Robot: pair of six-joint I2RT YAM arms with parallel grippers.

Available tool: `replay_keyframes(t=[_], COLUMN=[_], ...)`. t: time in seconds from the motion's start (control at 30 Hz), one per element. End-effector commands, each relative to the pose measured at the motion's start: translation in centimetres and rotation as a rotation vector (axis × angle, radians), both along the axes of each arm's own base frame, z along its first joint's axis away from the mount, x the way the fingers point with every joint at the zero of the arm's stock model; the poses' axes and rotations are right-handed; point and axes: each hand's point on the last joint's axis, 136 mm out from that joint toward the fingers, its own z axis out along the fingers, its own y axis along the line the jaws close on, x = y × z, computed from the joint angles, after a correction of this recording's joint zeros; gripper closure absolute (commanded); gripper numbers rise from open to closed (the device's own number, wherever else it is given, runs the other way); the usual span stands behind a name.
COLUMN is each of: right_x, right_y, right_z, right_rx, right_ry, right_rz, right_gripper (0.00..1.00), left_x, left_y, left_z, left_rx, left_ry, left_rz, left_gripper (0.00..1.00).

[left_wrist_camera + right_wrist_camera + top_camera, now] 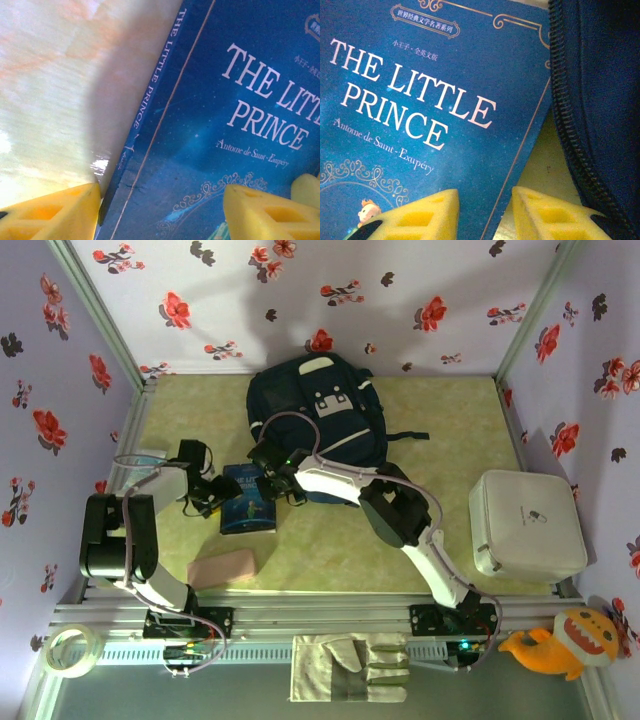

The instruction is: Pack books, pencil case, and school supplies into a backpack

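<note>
A blue "The Little Prince" book [248, 498] lies flat on the table, just left of the front of the dark navy backpack [312, 405]. My left gripper [213, 494] is at the book's left edge. In the left wrist view the book's spine [150, 100] runs between the yellow fingers [50, 215], and the left gripper [161, 200] is open. My right gripper [277, 481] is at the book's right edge and partly closed, one finger over the cover [410, 100], the other over the table by the backpack's zipper [570, 115]. The pink pencil case [222, 568] lies near the front.
A white lidded box [527, 523] stands at the right. On the front rail lie a work glove [350, 666], a tape roll [72, 651] and an orange plush toy [562, 640]. Floral walls close in the table on three sides.
</note>
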Motion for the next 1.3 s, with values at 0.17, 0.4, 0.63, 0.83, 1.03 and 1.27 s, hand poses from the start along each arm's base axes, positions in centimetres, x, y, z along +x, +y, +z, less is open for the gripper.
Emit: replay_keyframes(t=[0.17,0.4,0.63,0.83,1.03,1.27], right_x=[0.5,0.7,0.7,0.7,1.0,2.1], right_y=[-0.3,-0.2,-0.4,-0.5,-0.4,-0.4], right_z=[-3.0,-3.1,-3.5,-3.6,-2.2,7.5], right_rx=[-0.028,0.013,0.028,0.044,0.079,0.325], right_ry=[0.052,0.08,0.104,0.112,0.104,0.062], right_rz=[0.008,-0.004,-0.015,-0.027,-0.031,-0.053], right_gripper=[0.66,0.66,0.66,0.66,0.66,0.54], left_x=[1.5,0.7,1.3,2.1,2.1,2.1], left_y=[-4.7,-5.1,-5.1,-5.1,-4.2,-1.0], left_z=[8.1,10.0,7.2,6.4,6.5,7.5], left_rx=[-0.266,-0.296,-0.334,-0.355,-0.289,-0.177], left_ry=[-0.153,-0.165,-0.103,-0.1,-0.107,-0.135], left_rz=[-0.154,-0.166,-0.054,0.011,0.023,0.065], left_gripper=[0.4,0.47,0.57,0.67,0.77,1.0])
